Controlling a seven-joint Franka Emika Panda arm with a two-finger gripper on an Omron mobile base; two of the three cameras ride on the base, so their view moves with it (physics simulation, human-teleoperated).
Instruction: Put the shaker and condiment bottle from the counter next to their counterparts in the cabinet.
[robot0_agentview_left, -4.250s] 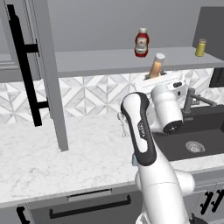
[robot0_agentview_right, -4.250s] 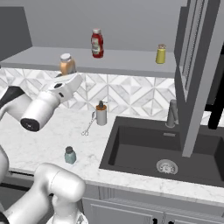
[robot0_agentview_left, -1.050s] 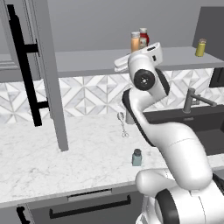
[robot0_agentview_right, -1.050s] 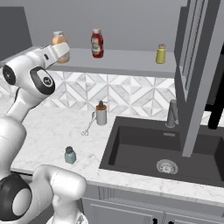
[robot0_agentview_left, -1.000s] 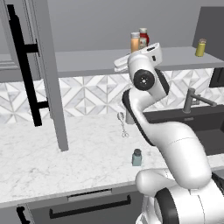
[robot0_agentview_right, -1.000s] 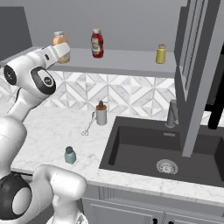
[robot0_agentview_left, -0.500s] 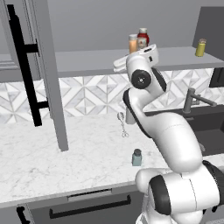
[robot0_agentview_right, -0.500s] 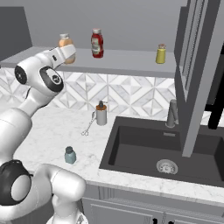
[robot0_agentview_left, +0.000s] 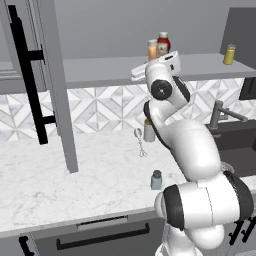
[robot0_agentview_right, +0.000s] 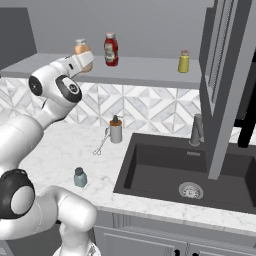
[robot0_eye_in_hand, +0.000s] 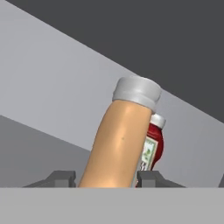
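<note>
My gripper (robot0_eye_in_hand: 105, 179) is shut on the condiment bottle (robot0_eye_in_hand: 120, 144), an orange squeeze bottle with a pale cap. I hold it over the cabinet shelf (robot0_agentview_right: 150, 72), close to the left of the red ketchup bottle (robot0_agentview_right: 110, 49). In the hand view the ketchup bottle (robot0_eye_in_hand: 152, 151) peeks out right behind it. The left base view shows the condiment bottle (robot0_agentview_left: 152, 50) beside the ketchup bottle (robot0_agentview_left: 163, 44), above my hand. The teal shaker (robot0_agentview_left: 156, 180) stands on the marble counter (robot0_agentview_left: 75, 185) near its front edge. Far right on the shelf is the yellow-green shaker (robot0_agentview_right: 184, 61).
A grey pump dispenser (robot0_agentview_right: 116, 130) and metal tongs (robot0_agentview_left: 141, 142) sit by the backsplash. The dark sink (robot0_agentview_right: 200, 170) with its faucet (robot0_agentview_right: 196, 130) lies to the right. The open cabinet doors (robot0_agentview_left: 55, 75) (robot0_agentview_right: 220, 75) hang down at both sides.
The arm lifted the orange bottle from below shelf height up to the shelf, then carried it sideways towards the ketchup bottle. The teal shaker stayed put.
</note>
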